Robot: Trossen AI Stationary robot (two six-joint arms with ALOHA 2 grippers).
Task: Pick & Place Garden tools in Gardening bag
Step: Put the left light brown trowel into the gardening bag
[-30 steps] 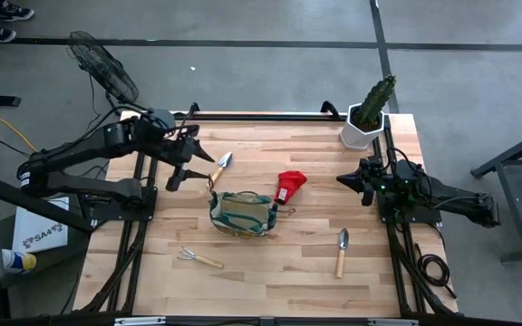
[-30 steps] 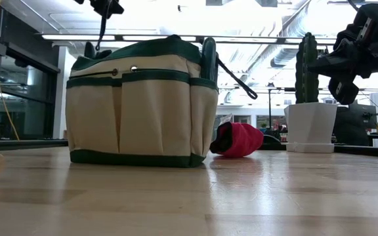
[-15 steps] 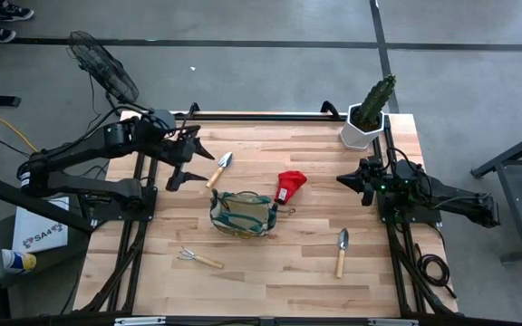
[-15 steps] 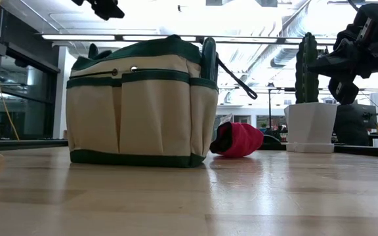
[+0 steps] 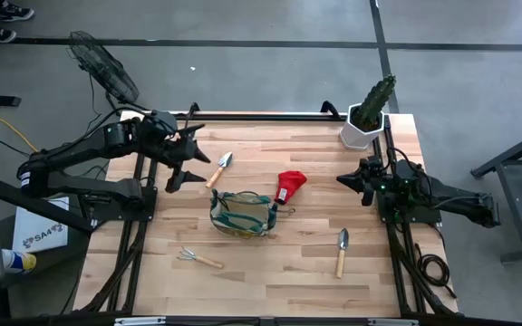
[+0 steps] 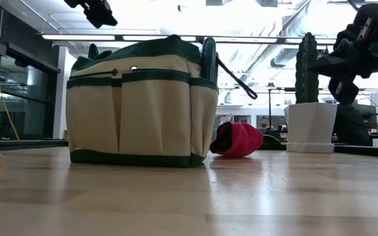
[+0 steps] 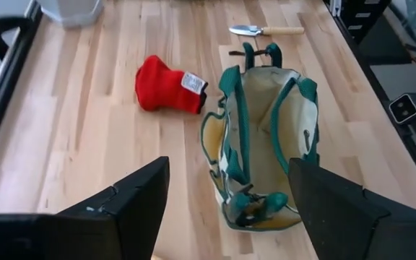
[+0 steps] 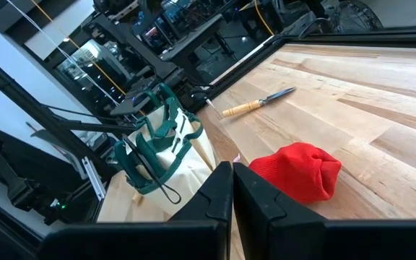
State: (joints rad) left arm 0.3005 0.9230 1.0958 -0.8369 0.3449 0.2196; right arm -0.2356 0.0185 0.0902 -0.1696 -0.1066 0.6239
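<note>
Closest to the front edge of the table (image 5: 279, 290), a hand rake (image 5: 198, 258) with a wooden handle is lying flat on the left side. A trowel (image 5: 341, 251) with a wooden handle is lying flat on the right side.

A little farther back, the gardening bag (image 5: 242, 214) is standing in the middle of the table with its top open. It is tan with dark green trim. In the left wrist view, dark handles are poking up at one end inside the bag (image 7: 255, 206). Just behind the bag and a bit to the right, the red glove-like piece (image 5: 289, 186) is lying on the wood. It is near the bag but not touching it.

Behind the bag on the left, a second trowel (image 5: 219, 168) is lying at a slant. The left gripper (image 5: 185, 156) is hanging in the air just beside this trowel. Its two fingers (image 7: 132, 198) are spread wide apart, and they are holding nothing and touching nothing.

The right gripper (image 5: 344, 178) is waiting at the right edge of the table. Its fingers (image 8: 215, 198) are pressed together, with nothing between them.

Farthest back, in the right corner, a green cactus (image 5: 375, 100) is standing in a white pot (image 5: 361, 133).

Compared with a second ago, the left gripper is sitting a little lower. A thin dark thing was hanging under it over the bag in the low view then, and now it is gone. The right gripper, the bag and the tools on the table are lying just where they were.
</note>
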